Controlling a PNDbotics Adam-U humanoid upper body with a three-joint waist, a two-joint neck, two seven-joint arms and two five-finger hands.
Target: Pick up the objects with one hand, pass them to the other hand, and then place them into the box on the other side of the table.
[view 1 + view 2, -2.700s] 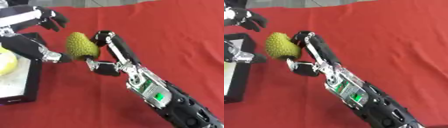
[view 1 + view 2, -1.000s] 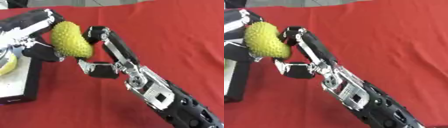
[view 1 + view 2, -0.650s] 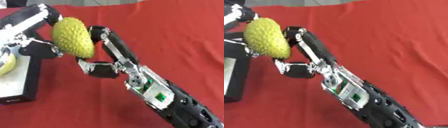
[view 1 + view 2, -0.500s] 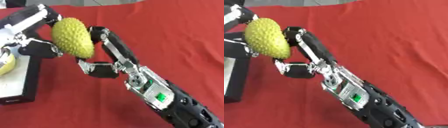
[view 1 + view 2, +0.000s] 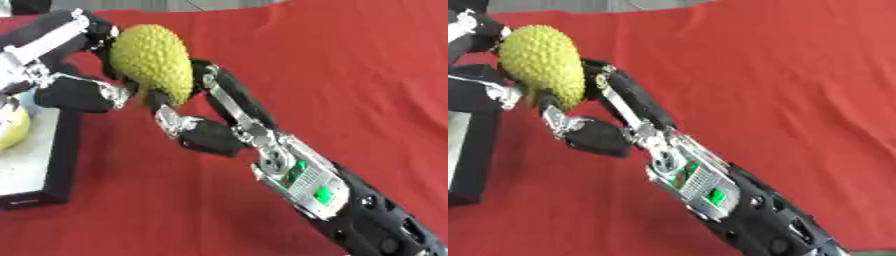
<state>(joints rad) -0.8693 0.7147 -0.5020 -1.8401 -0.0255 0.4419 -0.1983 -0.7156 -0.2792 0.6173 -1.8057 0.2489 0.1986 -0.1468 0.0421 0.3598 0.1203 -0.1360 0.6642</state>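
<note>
Left hand [image 5: 66, 75] curled round one spiky green fruit [image 5: 156, 62], held up between both hands. Right hand [image 5: 206, 127] just right of it, fingers bent against same fruit. One black box [image 5: 52, 162] below left hand.

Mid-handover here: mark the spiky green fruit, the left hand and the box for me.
spiky green fruit [image 5: 156, 60], left eye view, middle of its bumpy skin.
left hand [image 5: 74, 92], left eye view, the thumb beside the fruit.
box [image 5: 63, 150], left eye view, its black side wall.
</note>
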